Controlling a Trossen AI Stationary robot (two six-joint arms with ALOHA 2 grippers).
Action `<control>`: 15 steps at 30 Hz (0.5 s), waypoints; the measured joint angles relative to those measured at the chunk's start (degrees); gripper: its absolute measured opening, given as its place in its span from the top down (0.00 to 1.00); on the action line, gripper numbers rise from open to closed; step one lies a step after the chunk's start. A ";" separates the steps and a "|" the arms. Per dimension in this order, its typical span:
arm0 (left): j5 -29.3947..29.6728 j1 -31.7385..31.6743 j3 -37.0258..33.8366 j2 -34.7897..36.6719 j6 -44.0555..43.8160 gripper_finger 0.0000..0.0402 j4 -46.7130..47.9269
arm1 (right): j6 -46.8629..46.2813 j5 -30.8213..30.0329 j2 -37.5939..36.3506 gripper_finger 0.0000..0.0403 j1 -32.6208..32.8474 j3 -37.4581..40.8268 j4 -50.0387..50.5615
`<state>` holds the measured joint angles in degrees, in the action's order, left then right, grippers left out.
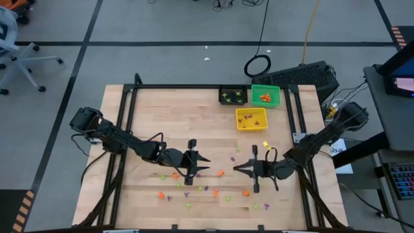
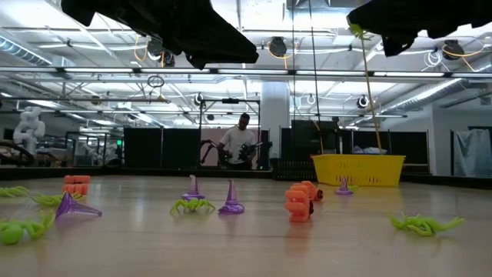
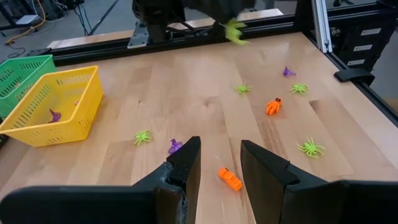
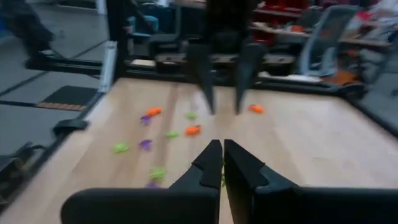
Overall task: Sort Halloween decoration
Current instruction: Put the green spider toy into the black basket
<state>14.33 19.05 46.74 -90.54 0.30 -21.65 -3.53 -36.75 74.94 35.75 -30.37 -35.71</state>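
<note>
Your left gripper (image 3: pixel 219 165) hangs part-open and empty well above the wooden bench (image 1: pixel 155 110), pointing mostly sideways, while the right gripper (image 4: pixel 222 163) nearby sits pinched shut, holding a green spider.

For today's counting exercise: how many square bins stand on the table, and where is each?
3, all near the table's far right corner: the black bin, the green bin right beside it, and the yellow bin just in front of them. None looks hidden.

Trinkets (image 1: pixel 220 173) litter table (image 1: pixel 155 110) front half; far left bare; bins (image 1: pixel 251 118) block far right
</note>
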 joint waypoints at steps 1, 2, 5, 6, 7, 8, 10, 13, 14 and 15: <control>0.01 0.01 0.00 0.00 0.00 0.72 0.04 | 0.49 -1.19 -0.64 1.00 0.00 -0.01 0.83; 0.00 0.02 0.00 0.00 0.00 0.72 0.06 | 0.92 -2.15 -1.29 1.00 -0.02 -0.01 1.54; 0.01 0.02 0.00 0.00 0.01 0.72 0.08 | 2.13 -3.84 -2.67 1.00 -0.43 -0.01 3.08; 0.00 0.01 0.00 0.00 0.04 0.72 -0.03 | 2.95 -3.87 -2.99 1.00 -0.74 -0.01 3.64; 0.00 0.00 0.00 0.00 0.26 0.72 -0.25 | 4.06 -3.91 -3.23 1.00 -1.02 -0.01 4.54; 0.00 0.00 0.00 0.00 0.78 0.72 -0.54 | 5.27 -3.94 -3.31 1.00 -1.34 -0.01 5.19; 0.02 0.02 0.00 0.00 2.08 0.72 -1.20 | 7.64 -3.95 -3.31 1.00 -2.19 -0.01 5.56; 0.19 0.02 0.00 0.00 3.45 0.72 -3.03 | 9.16 -3.92 -3.31 1.00 -3.81 -0.01 5.55; 0.33 0.02 0.02 0.00 3.54 0.72 -3.31 | 9.18 -3.91 -3.31 1.00 -4.34 -0.01 5.55; 0.33 0.02 0.02 0.00 3.92 0.72 -3.31 | 9.18 -3.90 -3.31 1.00 -4.70 -0.01 5.58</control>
<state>14.66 19.07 46.76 -90.54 4.22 -24.96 5.65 -40.64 71.64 31.05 -30.37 -30.13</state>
